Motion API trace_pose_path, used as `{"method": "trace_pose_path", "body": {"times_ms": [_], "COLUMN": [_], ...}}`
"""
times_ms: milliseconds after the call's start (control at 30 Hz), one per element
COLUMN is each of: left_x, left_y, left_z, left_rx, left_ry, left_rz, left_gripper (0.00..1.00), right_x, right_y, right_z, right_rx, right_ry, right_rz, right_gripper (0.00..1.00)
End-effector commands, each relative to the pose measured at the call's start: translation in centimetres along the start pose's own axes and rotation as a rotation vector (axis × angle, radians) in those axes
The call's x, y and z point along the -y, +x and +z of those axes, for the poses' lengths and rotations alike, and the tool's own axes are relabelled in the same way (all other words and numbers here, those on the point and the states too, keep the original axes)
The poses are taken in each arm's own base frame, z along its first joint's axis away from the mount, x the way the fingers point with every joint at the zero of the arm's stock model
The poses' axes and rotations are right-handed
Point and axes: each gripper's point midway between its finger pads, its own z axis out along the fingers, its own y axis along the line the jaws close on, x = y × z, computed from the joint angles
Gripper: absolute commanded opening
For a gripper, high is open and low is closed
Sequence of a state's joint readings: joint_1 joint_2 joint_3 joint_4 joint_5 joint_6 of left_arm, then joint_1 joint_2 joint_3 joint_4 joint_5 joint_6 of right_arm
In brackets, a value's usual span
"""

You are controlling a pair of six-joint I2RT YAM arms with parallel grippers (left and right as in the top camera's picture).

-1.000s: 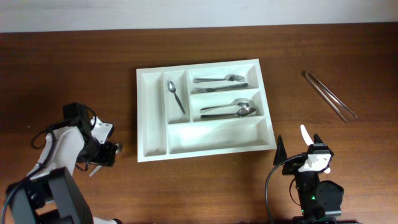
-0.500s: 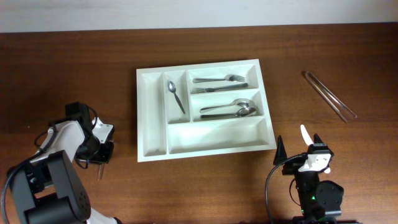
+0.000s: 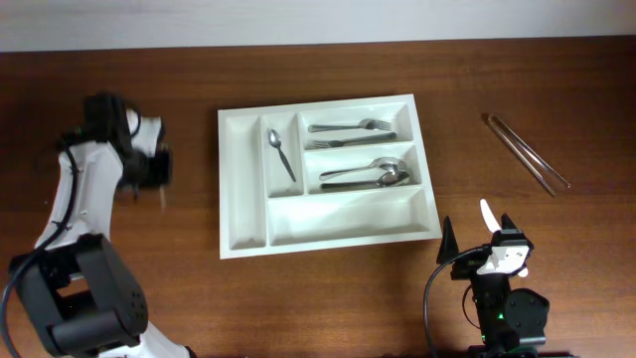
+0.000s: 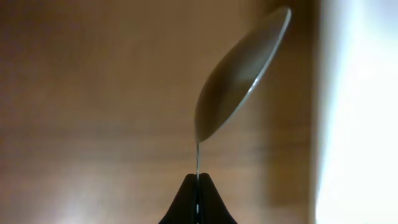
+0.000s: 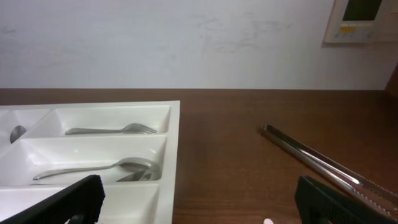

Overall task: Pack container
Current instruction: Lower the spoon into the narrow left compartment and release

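Gripping a spoon (image 4: 239, 74) by its handle in our left gripper (image 4: 198, 186), near the bench's (image 3: 517, 80) left edge | we are holding the right gripper (image 5: 208, 202) spread wide at the front edge | cutlery tray (image 3: 241, 179) lying mid-bench

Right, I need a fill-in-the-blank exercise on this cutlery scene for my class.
1. The left claw is shut on a ____.
2. The cutlery tray has ____ compartments.
3. The tongs lie outside the tray, on its ____ side.
Missing words: spoon; five; right.
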State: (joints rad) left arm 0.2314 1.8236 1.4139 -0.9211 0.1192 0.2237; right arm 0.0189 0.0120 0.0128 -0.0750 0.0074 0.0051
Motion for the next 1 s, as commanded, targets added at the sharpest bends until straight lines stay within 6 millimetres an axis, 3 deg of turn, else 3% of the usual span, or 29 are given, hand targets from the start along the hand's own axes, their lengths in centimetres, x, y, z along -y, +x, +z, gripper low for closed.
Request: {"method": "trace_pose_path", "body": {"times_ms": [0, 100, 267, 367, 500, 667, 767, 800, 867, 933, 967], "left_x": [7.0, 11.0, 17.4, 19.4, 22.2, 22.5, 22.5, 22.5, 22.6, 22.6, 22.7], "left_y": [-6.6, -9.5, -10.5, -10.1, -8.8, -7.4, -6.9, -6.9, -7.1, -7.4, -7.5], "left_z": [-5.1, -7.7, -7.7, -6.1, -2.3, 2.4, 4.2, 4.2, 4.2, 4.0, 4.0], "left_rx": [0.193, 0.276, 0.298, 0.281, 0.205, 0.098, 0.059, 0.059, 0.070, 0.078, 0.080], "left_ry": [0.263, 0.307, 0.331, 0.232, 0.182, 0.164, 0.155, 0.156, 0.159, 0.162, 0.163], "left_rz": [-0.066, -0.044, -0.037, -0.062, -0.023, -0.083, -0.082, -0.082, -0.082, -0.080, -0.074], "left_gripper": [0.02, 0.02, 0.02, 0.02, 0.02, 0.02, 0.03, 0.23, 0.50, 0.66, 0.69], "right_x": [0.4, 0.4, 0.4, 0.4, 0.4, 0.4, 0.4, 0.4, 0.4, 0.4, 0.4], "right_y": [0.3, 0.3, 0.3, 0.3, 0.3, 0.3, 0.3, 0.3, 0.3, 0.3, 0.3], "right_z": [0.0, 0.0, 0.0, 0.0, 0.0, 0.0, 0.0, 0.0, 0.0, 0.0, 0.0], "right_rx": [-0.004, -0.004, -0.004, -0.004, -0.004, -0.004, -0.004, -0.004, -0.004, -0.004, -0.004], "right_ry": [0.020, 0.020, 0.020, 0.020, 0.020, 0.020, 0.020, 0.020, 0.020, 0.020, 0.020], "right_rz": [0.012, 0.012, 0.012, 0.012, 0.012, 0.012, 0.012, 0.012, 0.012, 0.012, 0.012], "right_gripper": [0.99, 0.99, 0.98, 0.99, 0.99, 0.99, 0.99, 0.99, 0.99, 0.99, 0.99]}}
